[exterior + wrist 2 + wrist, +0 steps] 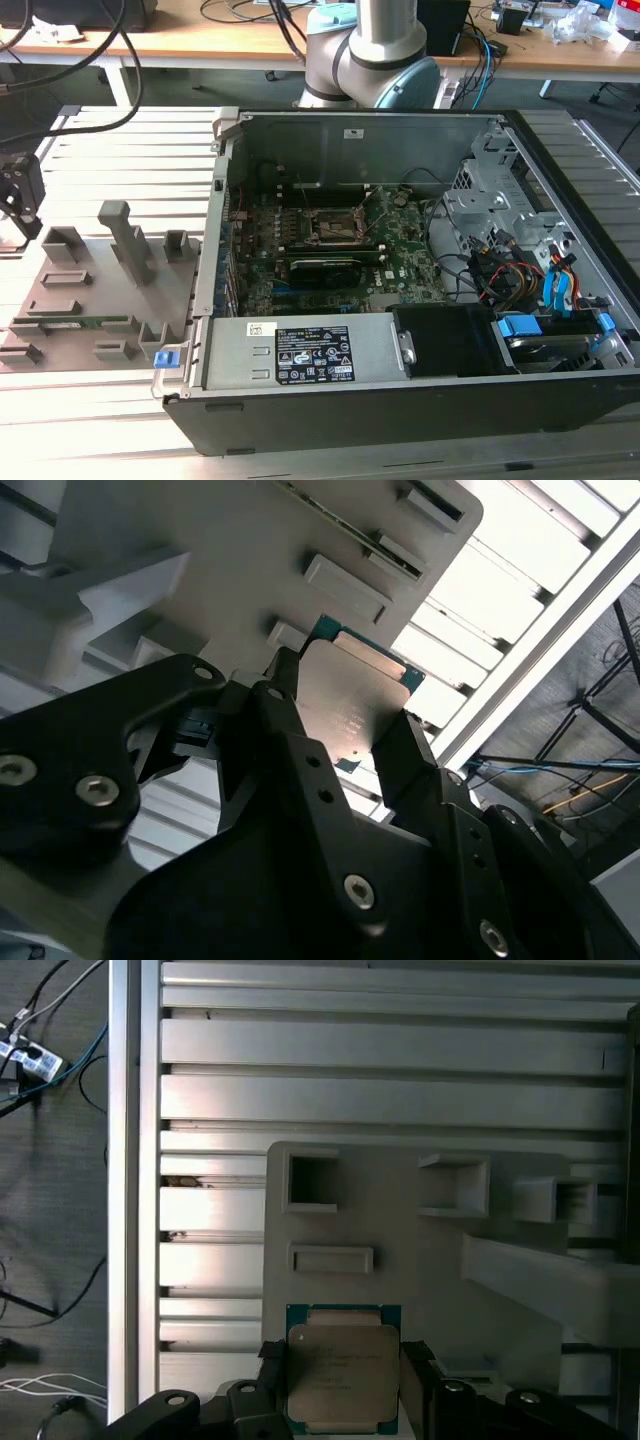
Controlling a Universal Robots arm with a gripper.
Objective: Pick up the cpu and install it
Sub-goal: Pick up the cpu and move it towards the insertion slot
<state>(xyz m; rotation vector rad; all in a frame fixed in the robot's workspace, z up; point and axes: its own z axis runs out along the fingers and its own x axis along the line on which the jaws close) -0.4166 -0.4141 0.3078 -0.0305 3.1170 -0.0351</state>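
Black gripper [343, 1355] w/ jaws snug on cpu [343, 1375] edges.

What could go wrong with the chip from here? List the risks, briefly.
1. The claw seems to pinch the chip by two thin edges only, so it might slip or tilt and drop onto the grey tray.
2. The tall post on that tray stands between the claw and the computer case. A low sweep could hit it.
3. The socket sits deep inside the case, and a tilted chip could seat badly.
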